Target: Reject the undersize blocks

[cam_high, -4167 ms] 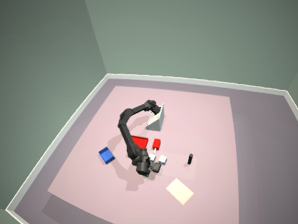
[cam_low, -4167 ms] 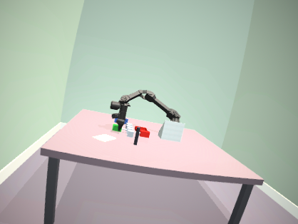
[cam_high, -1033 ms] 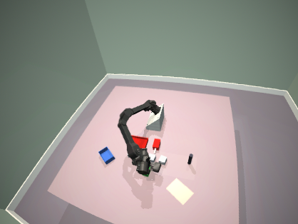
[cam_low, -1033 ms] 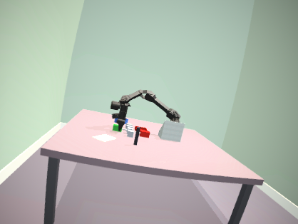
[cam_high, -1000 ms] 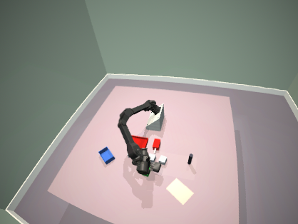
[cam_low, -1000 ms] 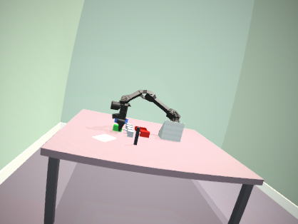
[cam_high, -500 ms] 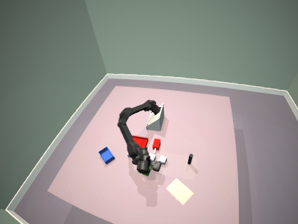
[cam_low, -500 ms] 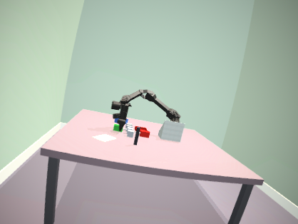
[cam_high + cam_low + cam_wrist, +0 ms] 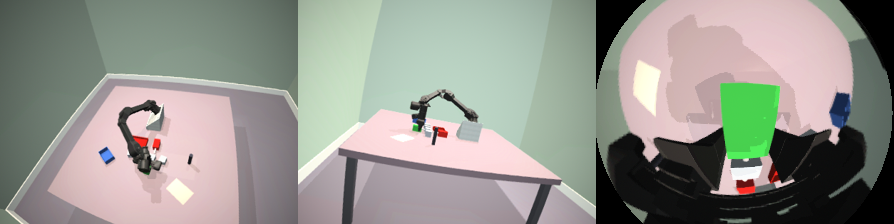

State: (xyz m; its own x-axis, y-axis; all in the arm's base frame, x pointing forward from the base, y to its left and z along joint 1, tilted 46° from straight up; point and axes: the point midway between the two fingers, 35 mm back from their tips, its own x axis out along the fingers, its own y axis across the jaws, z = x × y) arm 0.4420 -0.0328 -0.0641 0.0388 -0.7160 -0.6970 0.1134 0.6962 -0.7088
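1. jaws: closed on the green gauge (image 9: 147, 172) (image 9: 415, 128) (image 9: 750, 120), which sits between both fingers.
2. gauge: its broad green face shows in the wrist view; whether its lower end touches the surface (image 9: 89, 118) (image 9: 451, 153) (image 9: 756, 45) cannot be told.
3. near block (image 9: 153, 157) (image 9: 746, 171): pale, just beside the gauge, with the tip of the gauge's pin in front of its dark face. bore size: cannot be told.
4. outer block (image 9: 162, 160) (image 9: 428, 133): pale, near the jaws, outside the reject tray.
5. red piece (image 9: 156, 144) (image 9: 443, 133) (image 9: 745, 187): beyond the near block, a thin pale part extending toward it.
6. reject tray (image 9: 141, 141): red, partly hidden by the arm (image 9: 125, 130) (image 9: 460, 103); full contents cannot be told.
7. blue tray (image 9: 106, 155) (image 9: 415, 120) (image 9: 840, 109): well apart from the red one.
8. pale sheet (image 9: 180, 191) (image 9: 402, 138) (image 9: 647, 86): flat on the surface.
9. black cylinder (image 9: 190, 159) (image 9: 435, 136): upright, apart from the blocks.
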